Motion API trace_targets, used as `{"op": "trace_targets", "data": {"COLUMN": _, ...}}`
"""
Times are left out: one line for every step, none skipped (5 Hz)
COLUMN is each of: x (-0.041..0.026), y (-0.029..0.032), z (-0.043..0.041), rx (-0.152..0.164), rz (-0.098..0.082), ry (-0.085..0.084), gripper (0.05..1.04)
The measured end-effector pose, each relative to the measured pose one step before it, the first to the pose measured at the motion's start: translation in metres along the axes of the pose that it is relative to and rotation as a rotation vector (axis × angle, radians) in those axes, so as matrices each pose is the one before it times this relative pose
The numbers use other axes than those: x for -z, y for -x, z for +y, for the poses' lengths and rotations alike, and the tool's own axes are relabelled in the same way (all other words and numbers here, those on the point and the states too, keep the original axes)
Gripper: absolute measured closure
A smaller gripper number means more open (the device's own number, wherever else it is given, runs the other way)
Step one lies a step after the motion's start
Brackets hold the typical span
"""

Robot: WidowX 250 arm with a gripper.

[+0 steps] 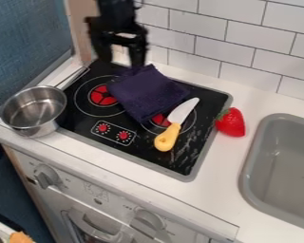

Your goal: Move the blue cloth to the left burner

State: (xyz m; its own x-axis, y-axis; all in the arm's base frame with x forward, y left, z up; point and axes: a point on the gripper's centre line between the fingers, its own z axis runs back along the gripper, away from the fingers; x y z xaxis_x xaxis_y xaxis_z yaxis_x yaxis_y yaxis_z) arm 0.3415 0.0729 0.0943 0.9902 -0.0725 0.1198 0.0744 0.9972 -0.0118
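The gripper hangs at the top, over the stove's back left part, its two fingers spread apart. Its right fingertip appears close to the upper edge of the dark blue cloth; whether they touch I cannot tell. The cloth lies folded across the middle of the black stove top, between the two burners. It reaches the right side of the left burner and covers part of the right burner.
A toy knife with a yellow handle lies across the right burner, beside the cloth. The metal pot stands at the stove's left edge. A strawberry sits between stove and sink. A tiled wall rises behind.
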Motion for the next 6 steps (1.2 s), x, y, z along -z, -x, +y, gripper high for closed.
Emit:
{"op": "trace_targets", "data": {"x": -0.00951, "y": -0.01341, "z": -0.01503, "rx": 0.0634, "rz": -0.0101, "ry": -0.0152, "gripper": 0.083}}
{"op": "trace_targets", "data": {"x": 0.01185, "y": -0.01294, "z": -0.00455, "rx": 0.0501, "rz": 0.0501, "ry": -0.0129, "gripper": 0.136}}
{"op": "trace_targets", "data": {"x": 0.00342, "y": -0.00299, "z": 0.00515, "rx": 0.0176, "rz": 0.0071, "ry": -0.0313, "gripper": 0.411}}
{"op": "trace_targets", "data": {"x": 0.00367, "y": -0.00556, "z": 0.00003, "rx": 0.0501, "rz": -0.0015, "ry": -0.0157, "gripper": 0.712}}
{"op": "trace_targets", "data": {"x": 0.01133, "y": -0.00227, "z": -0.00041, "rx": 0.0413, "rz": 0.011, "ry": 0.0051, "gripper": 0.848}}
{"op": "trace_targets", "data": {"x": 0.01197, "y": -0.00166, "z": 0.00203, "rx": 0.0165, "rz": 0.0213, "ry": 0.0093, "gripper": 0.599}}
